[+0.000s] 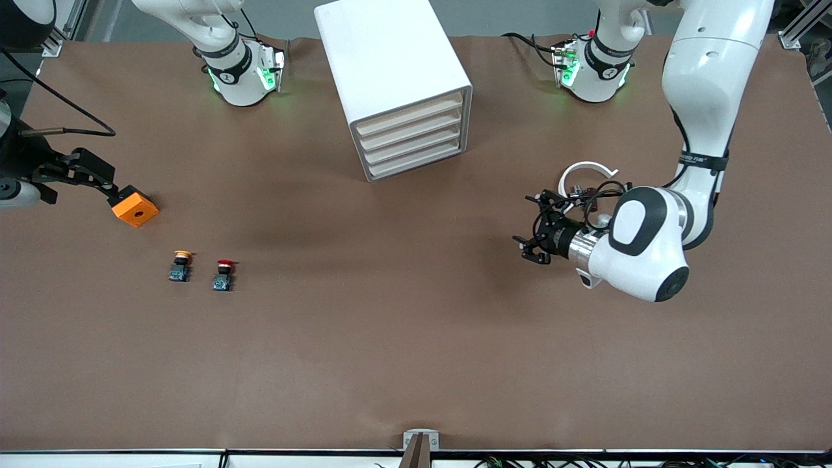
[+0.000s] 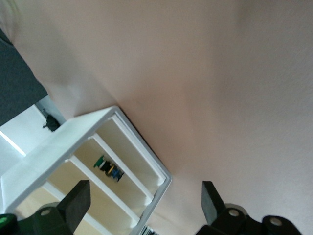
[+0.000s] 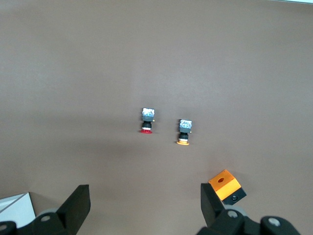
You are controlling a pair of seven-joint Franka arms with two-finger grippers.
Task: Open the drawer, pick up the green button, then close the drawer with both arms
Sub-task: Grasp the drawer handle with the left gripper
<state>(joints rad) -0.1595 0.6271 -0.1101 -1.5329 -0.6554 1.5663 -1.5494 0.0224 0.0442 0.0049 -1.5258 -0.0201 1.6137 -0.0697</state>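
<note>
The white cabinet (image 1: 390,58) stands at the back middle of the table with its cream compartments open at the front. In the left wrist view the cabinet (image 2: 73,132) shows, and the green-capped button (image 2: 106,167) lies in one of its lower compartments; I cannot tell which. My left gripper (image 1: 534,224) is open and empty, well above bare table toward the left arm's end and aimed at the cabinet; its fingers (image 2: 73,205) stand wide apart. My right gripper (image 3: 142,205) is open and empty, high over the table, and shows at the left edge of the front view.
A yellow-capped button (image 1: 181,263) and a red-capped button (image 1: 224,273) stand side by side toward the right arm's end; both show in the right wrist view, the red (image 3: 146,121) and the yellow (image 3: 184,131). An orange block (image 1: 134,208) sits on a black bracket near them.
</note>
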